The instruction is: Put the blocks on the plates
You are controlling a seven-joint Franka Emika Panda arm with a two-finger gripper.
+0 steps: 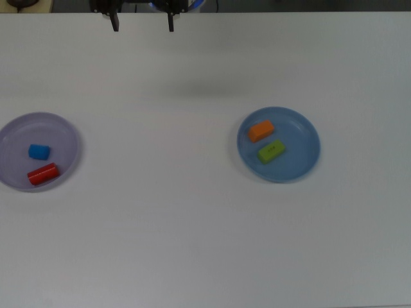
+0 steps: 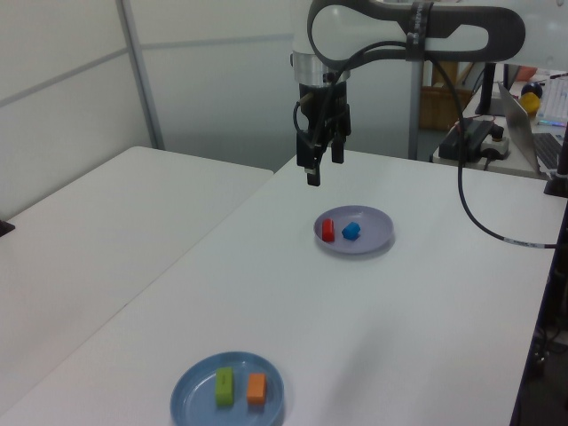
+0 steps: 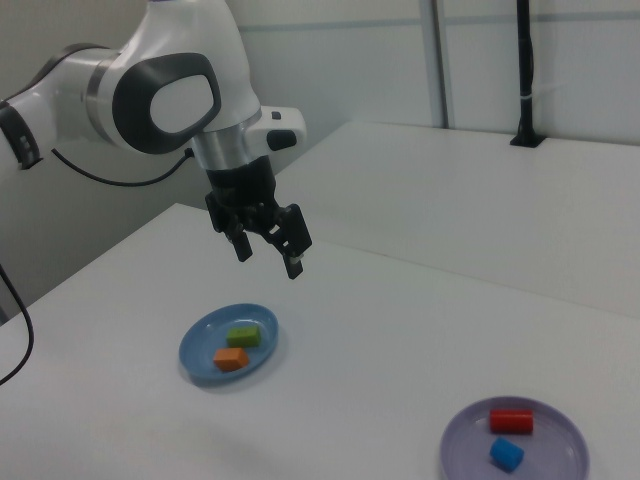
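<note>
Jaws of gripper (image 1: 142, 22) open, empty, raised at top view's 12 o'clock edge. Blue cube (image 1: 39, 151), red cylinder (image 1: 43, 174) on lavender plate (image 1: 67, 131) at 8 o'clock from it; orange block (image 1: 261, 130), lime-green block (image 1: 271, 151) on blue plate (image 1: 305, 138) at 4 o'clock. No block loose on tabletop (image 1: 192, 224); task looks done.

bright, even overhead light in all three views, no hard glare. tabletop (image 1: 192, 224) reads near-white w/ a slight grey cast twd the edges in the top view. one soft, diffuse shadow at 12 o'clock in the top view; shadows under the plates barely show. mild softness overall, edges a bit fuzzy, no obvious distortion.
</note>
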